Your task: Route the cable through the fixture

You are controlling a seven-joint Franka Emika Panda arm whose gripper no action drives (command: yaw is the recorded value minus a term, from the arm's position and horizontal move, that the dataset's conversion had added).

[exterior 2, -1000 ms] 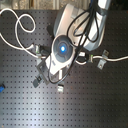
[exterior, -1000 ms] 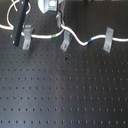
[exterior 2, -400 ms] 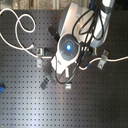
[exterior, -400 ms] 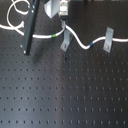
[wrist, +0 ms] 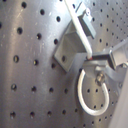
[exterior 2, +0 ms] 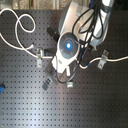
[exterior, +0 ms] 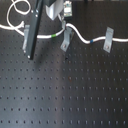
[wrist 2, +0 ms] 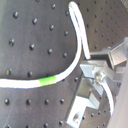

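Observation:
The white cable runs from a loop at the first exterior view's upper left, past its green band, over a grey fixture clip, past a blue band, to a second clip. My gripper hangs just above the first clip, where the cable rises to it. In the first wrist view the gripper looks shut on the cable beside the clip. The second wrist view shows the cable and the clip. The arm hides this spot in the second exterior view.
A dark bar hangs from the arm, to the left of the clip in the first exterior view. The second exterior view shows further clips on the black perforated board, and a blue object at its left edge.
The arm and its dark bar have moved toward the first exterior view's right, up to the first clip. The cable there now arches up higher.

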